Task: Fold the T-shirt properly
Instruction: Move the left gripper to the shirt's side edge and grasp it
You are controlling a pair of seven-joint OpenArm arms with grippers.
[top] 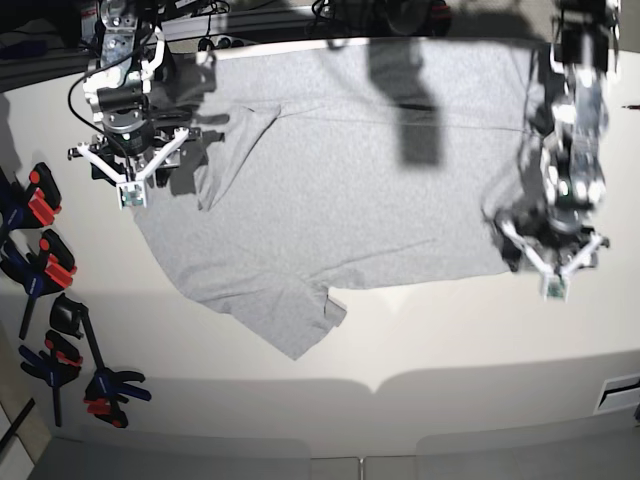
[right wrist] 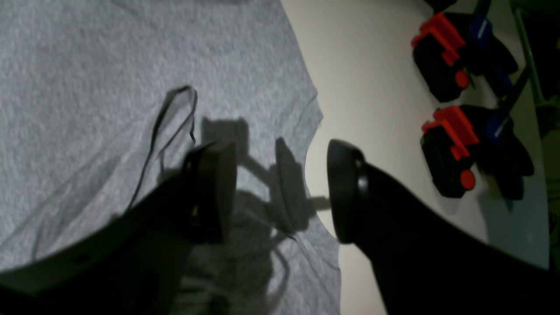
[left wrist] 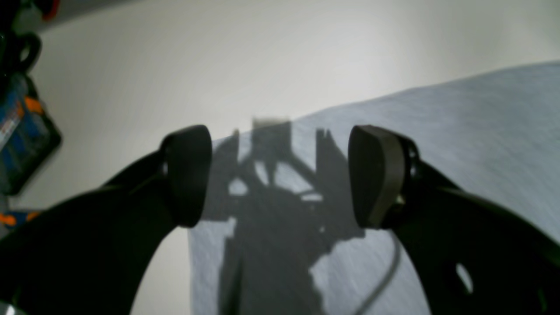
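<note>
The light grey T-shirt (top: 340, 170) lies spread on the white table (top: 460, 340), plain side up, with no lettering showing. One sleeve (top: 300, 325) points toward the front edge. My right gripper (top: 130, 160) is open at the shirt's left side. In the right wrist view this gripper (right wrist: 280, 192) hovers over the shirt's (right wrist: 109, 87) edge, one finger over cloth and one over bare table. My left gripper (top: 553, 250) is open at the shirt's right corner. In the left wrist view this gripper (left wrist: 280, 175) is above the shirt's (left wrist: 459, 144) corner and holds nothing.
Several black clamps with red and blue handles (top: 45, 255) lie along the table's left edge. They also show in the right wrist view (right wrist: 463, 148). More clamps (top: 95, 385) lie at the front left. Dark gear (left wrist: 22, 131) sits at the left of the left wrist view.
</note>
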